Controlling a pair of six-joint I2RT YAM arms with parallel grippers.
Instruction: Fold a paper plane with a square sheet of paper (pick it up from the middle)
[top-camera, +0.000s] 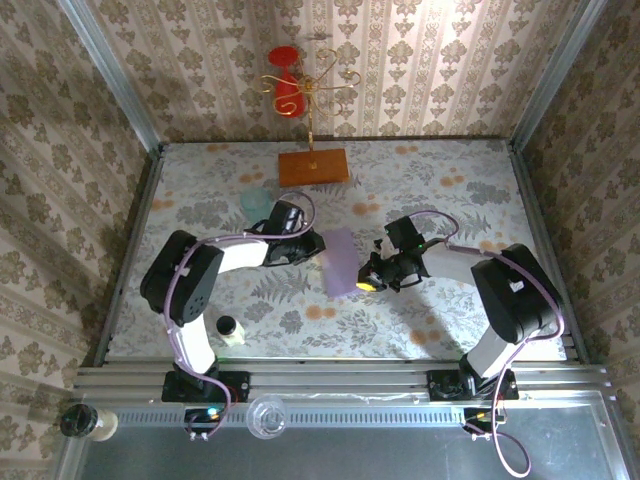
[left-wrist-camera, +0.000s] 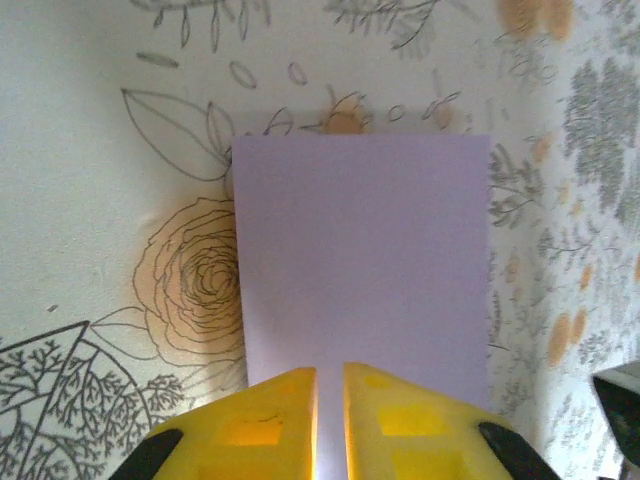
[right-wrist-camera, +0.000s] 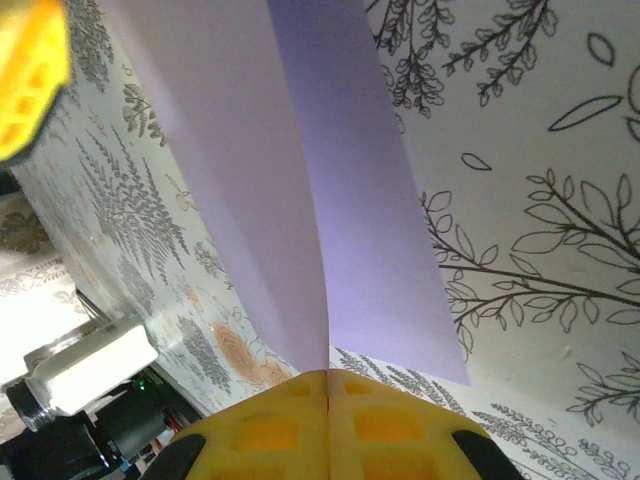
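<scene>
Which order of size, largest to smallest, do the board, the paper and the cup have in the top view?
1. Board and paper: about alike; the paper is folded, so unsure.
2. Cup: clearly smallest.

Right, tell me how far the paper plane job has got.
Done: the square sheet of paper is lifted and bent over along its middle, seemingly the first lengthwise fold. In hand: only the right gripper is shut on it, at the bend; the left gripper is still closing. Left: no nose corners or wings are folded, and nothing looks pointed yet, so most of the folding remains.
</scene>
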